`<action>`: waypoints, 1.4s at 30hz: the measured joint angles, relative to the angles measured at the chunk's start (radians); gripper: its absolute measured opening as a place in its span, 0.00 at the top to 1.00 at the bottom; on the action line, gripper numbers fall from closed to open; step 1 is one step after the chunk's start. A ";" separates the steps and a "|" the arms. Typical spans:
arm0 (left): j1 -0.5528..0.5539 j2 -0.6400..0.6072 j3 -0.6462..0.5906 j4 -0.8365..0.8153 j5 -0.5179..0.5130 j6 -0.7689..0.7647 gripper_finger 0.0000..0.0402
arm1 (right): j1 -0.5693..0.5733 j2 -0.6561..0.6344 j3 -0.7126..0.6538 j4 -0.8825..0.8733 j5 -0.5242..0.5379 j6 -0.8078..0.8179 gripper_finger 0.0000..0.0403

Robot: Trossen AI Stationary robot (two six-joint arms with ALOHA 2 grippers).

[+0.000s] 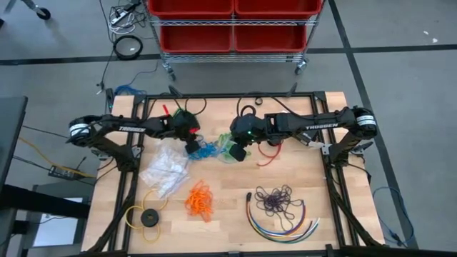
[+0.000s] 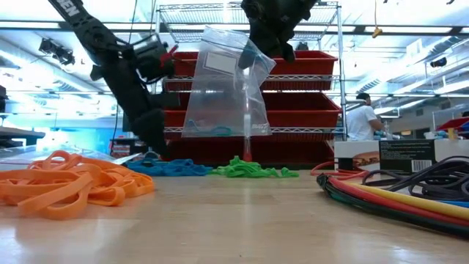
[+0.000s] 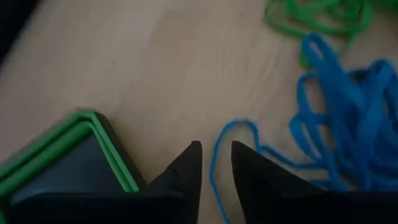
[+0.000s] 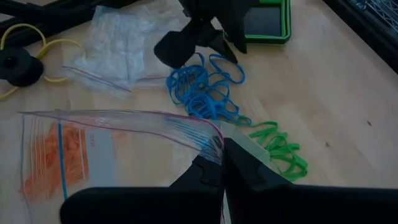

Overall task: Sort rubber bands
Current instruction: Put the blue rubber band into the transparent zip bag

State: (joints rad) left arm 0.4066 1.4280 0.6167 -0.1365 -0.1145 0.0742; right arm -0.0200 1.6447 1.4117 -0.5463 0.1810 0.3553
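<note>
Hovering slightly apart over blue rubber bands (image 3: 348,118), left end effector (image 3: 216,155); right end effector (image 4: 222,163) clamps a clear bag (image 4: 118,149).

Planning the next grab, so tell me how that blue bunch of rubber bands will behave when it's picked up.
The blue rubber bands are thin, tangled loops, so they will probably sag limply and lift as a clump. One strand runs between the left pincer's fingertips; it may stretch or slip. They look light.
</note>
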 joint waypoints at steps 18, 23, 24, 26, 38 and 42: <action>0.045 0.157 0.016 0.063 0.059 0.093 0.94 | 0.000 0.000 0.000 0.011 0.000 -0.007 1.00; 0.032 0.113 0.053 -0.031 0.060 0.071 0.99 | 0.000 0.000 0.000 0.011 0.000 -0.008 1.00; 0.026 0.093 0.067 -0.058 0.064 0.064 0.99 | 0.000 0.000 0.000 0.011 0.000 -0.008 1.00; 0.006 0.041 0.104 -0.092 0.080 0.055 0.99 | 0.000 0.000 0.000 0.010 0.000 -0.008 1.00; -0.192 -0.291 0.261 -0.210 0.101 0.000 1.00 | 0.000 0.000 0.000 0.014 0.000 -0.008 1.00; -0.297 -0.328 0.312 -0.155 0.102 -0.001 1.00 | 0.000 0.000 0.000 0.024 0.000 0.004 1.00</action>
State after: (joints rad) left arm 0.1098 1.1000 0.9291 -0.2912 -0.0128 0.0734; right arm -0.0204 1.6444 1.4113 -0.5220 0.1814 0.3594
